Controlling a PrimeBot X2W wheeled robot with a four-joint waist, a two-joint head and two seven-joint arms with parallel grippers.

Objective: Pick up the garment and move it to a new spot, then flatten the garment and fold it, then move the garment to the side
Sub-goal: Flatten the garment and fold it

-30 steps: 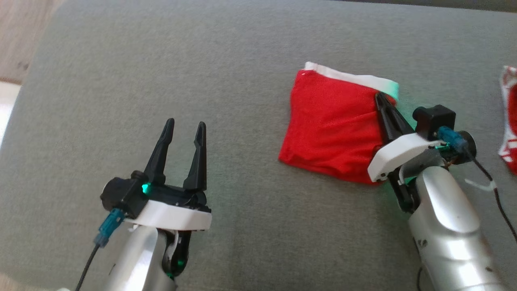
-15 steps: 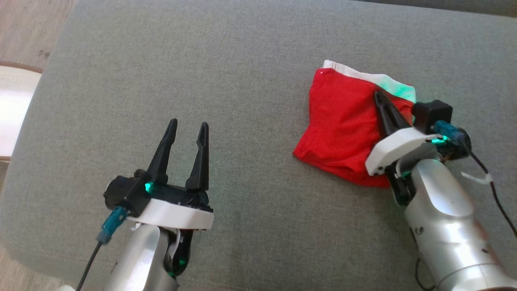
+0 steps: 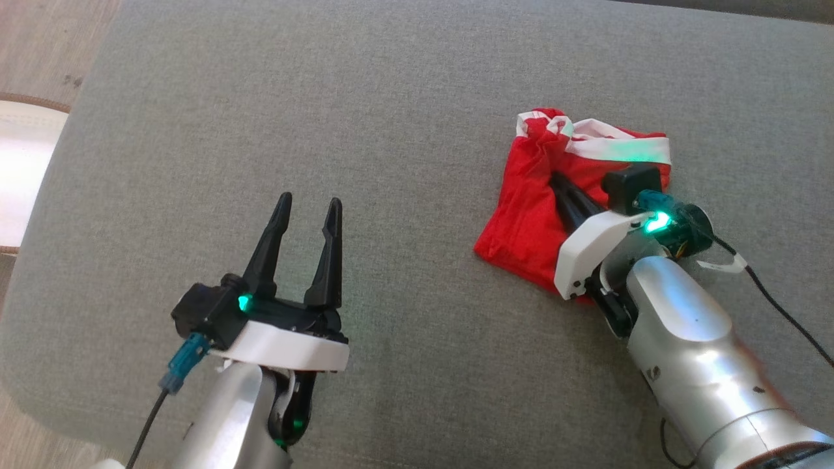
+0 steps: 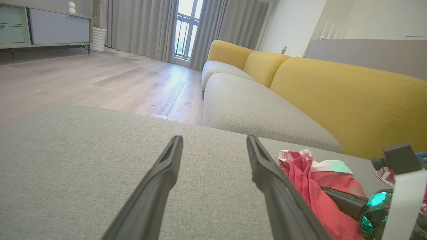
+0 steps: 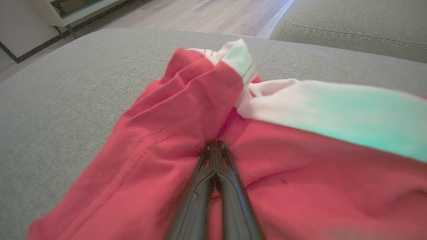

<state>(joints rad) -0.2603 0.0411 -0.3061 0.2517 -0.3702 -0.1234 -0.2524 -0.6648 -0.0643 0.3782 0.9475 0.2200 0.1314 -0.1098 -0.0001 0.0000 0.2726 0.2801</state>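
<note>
Right hand (image 3: pixel 555 177), fingers closed, lies across red garment (image 3: pixel 521 218).

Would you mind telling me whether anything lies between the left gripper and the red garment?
Nothing visible does: only bare grey cushion lies between the open left gripper and the red garment. The right gripper is shut on it.

The garment (image 3: pixel 528 218) is red with a white band (image 3: pixel 619 147) along its far edge. It lies folded but rumpled on the right part of the grey cushion (image 3: pixel 391 130). Its far left corner is bunched up into a raised knot, with creases running across the red cloth.
</note>
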